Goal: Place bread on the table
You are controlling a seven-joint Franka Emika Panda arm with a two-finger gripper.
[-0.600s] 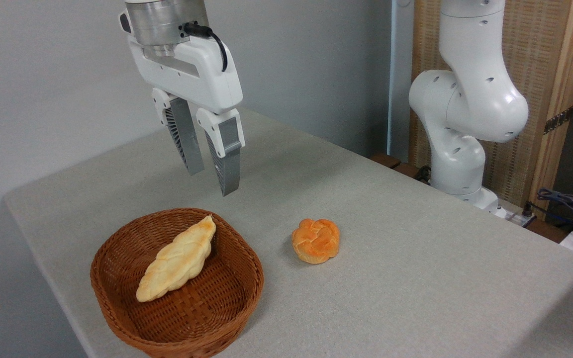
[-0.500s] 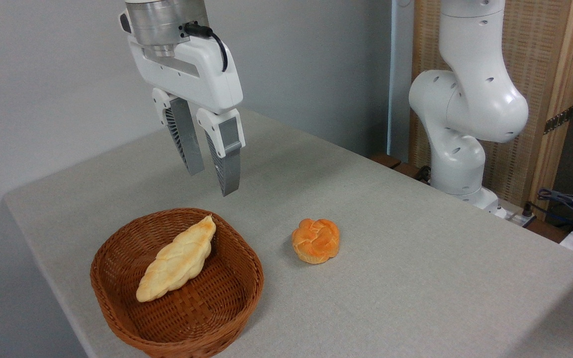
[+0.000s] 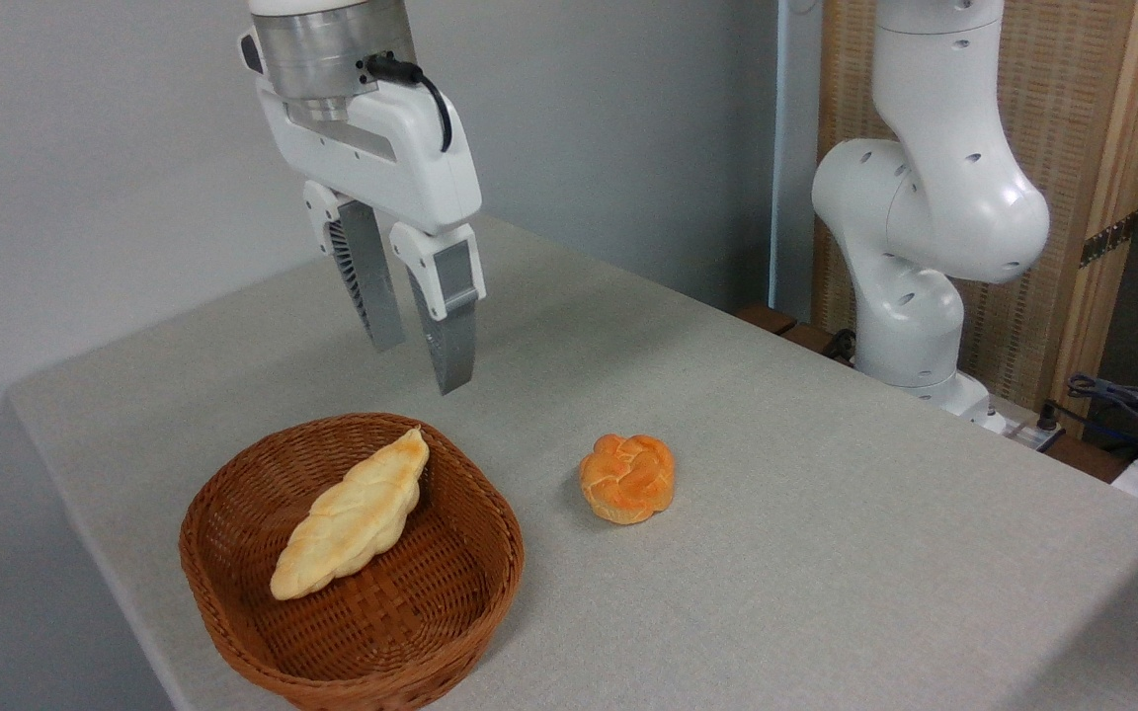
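The bread [image 3: 352, 516], a long pale golden braided loaf, lies slanted inside a brown wicker basket [image 3: 450, 612] at the front left of the light grey table [image 3: 776, 494]. My gripper [image 3: 421, 365] hangs in the air above the basket's far rim, fingers pointing down. Its jaws are fully open and hold nothing. It is well above the loaf and not touching it.
A small round orange knotted bun [image 3: 627, 477] sits on the tabletop to the right of the basket. The arm's white base [image 3: 910, 296] stands at the back right edge, with cables [image 3: 1122, 405] beyond it. The table's left edge lies close to the basket.
The gripper has dropped slightly. The bread, basket and bun have not moved.
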